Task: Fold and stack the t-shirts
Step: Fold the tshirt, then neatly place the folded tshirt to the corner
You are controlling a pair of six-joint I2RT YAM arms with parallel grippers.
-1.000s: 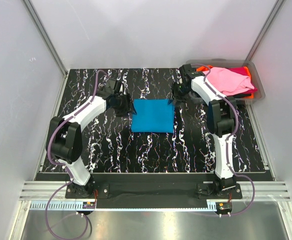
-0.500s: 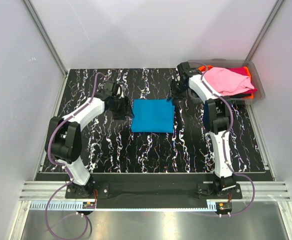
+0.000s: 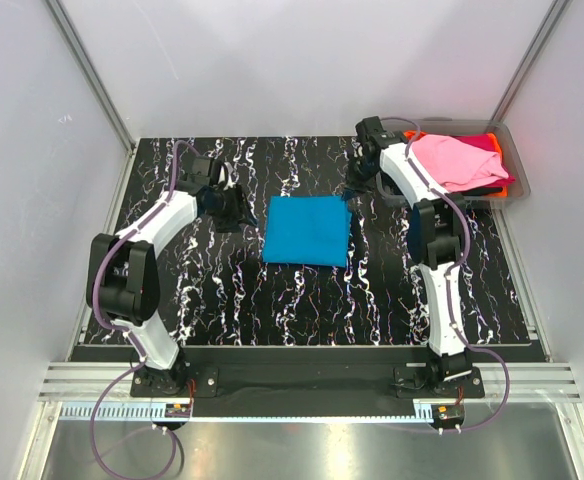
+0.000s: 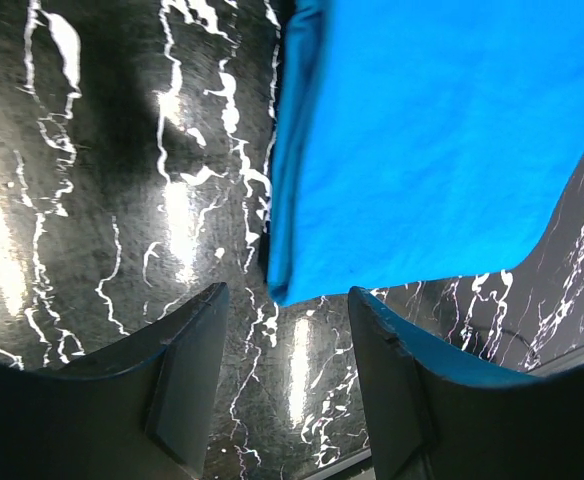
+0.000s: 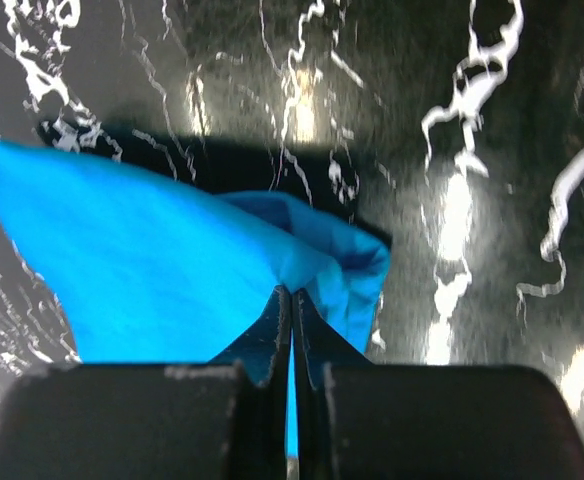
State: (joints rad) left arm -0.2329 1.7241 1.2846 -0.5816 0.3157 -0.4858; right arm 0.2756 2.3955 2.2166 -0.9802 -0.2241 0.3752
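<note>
A folded turquoise-blue t-shirt (image 3: 307, 230) lies flat in the middle of the table. My right gripper (image 3: 353, 194) is at its far right corner. In the right wrist view the jaws (image 5: 292, 292) are shut on a pinched-up fold of the blue cloth (image 5: 152, 270). My left gripper (image 3: 233, 212) hovers just left of the shirt's left edge. Its open fingers (image 4: 287, 296) have only table between them, with the blue shirt's corner (image 4: 432, 140) just ahead. A light pink t-shirt (image 3: 454, 160) tops a pile of orange, magenta and black ones.
The clear grey bin (image 3: 518, 183) holding the shirt pile stands at the table's far right corner, right behind my right arm. White walls with metal posts enclose the black marbled table (image 3: 222, 290) on three sides.
My right gripper has closed onto the blue shirt's far right corner and lifted it slightly. My left gripper has drawn back a little to the left, still open.
</note>
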